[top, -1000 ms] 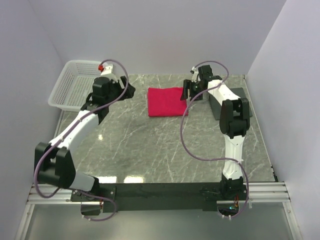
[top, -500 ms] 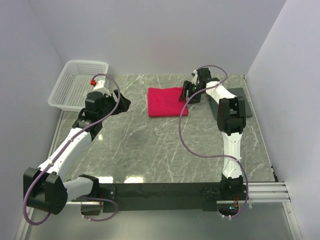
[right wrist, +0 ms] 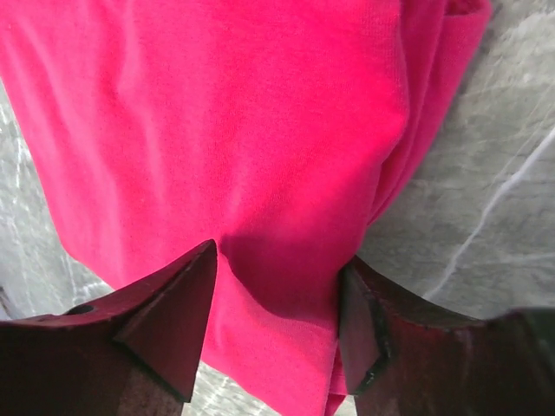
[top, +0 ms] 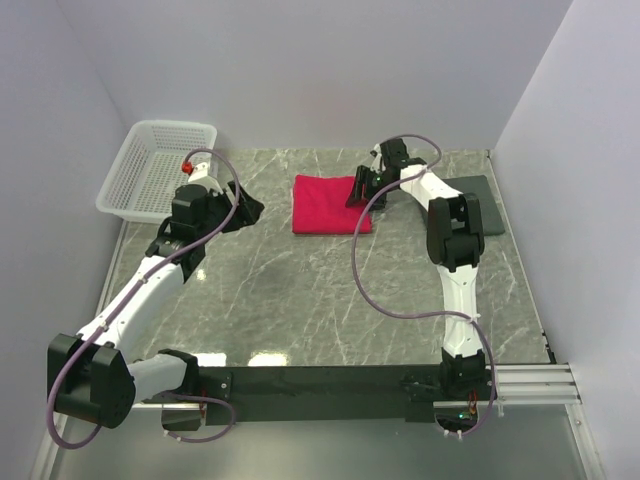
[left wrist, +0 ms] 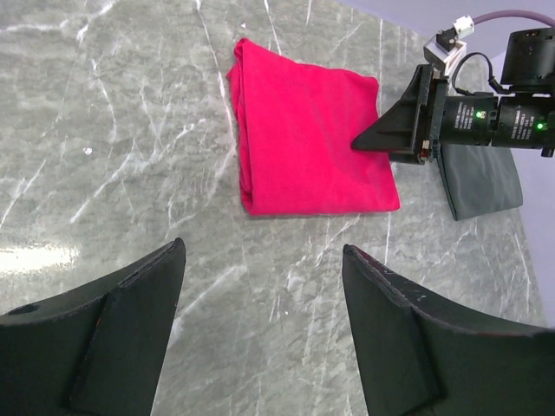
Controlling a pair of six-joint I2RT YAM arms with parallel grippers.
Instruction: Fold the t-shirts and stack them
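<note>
A crimson-red t-shirt [top: 325, 203] lies folded into a rectangle on the marble table at the back centre. My right gripper [top: 358, 190] is down on its right edge. In the right wrist view the fingertips [right wrist: 204, 260] press into the t-shirt [right wrist: 217, 130], jaws apart, with a ridge of fabric between them; the right gripper [right wrist: 277, 256] is closing. My left gripper [top: 248, 208] hovers left of the shirt, open and empty. The left wrist view shows the left gripper [left wrist: 262, 249] over bare marble, the t-shirt [left wrist: 308, 143] beyond it and the right gripper [left wrist: 381, 134] at the shirt's right edge.
A white mesh basket [top: 170, 127] stands at the back left corner. A dark grey flat pad [top: 485, 200] lies right of the shirt, also in the left wrist view as the pad [left wrist: 481, 178]. Walls close in the table on three sides.
My right gripper moved left onto the shirt's right edge and its jaws narrowed somewhat; the shirt slid slightly left. My left arm drew back from the basket, then held still.
</note>
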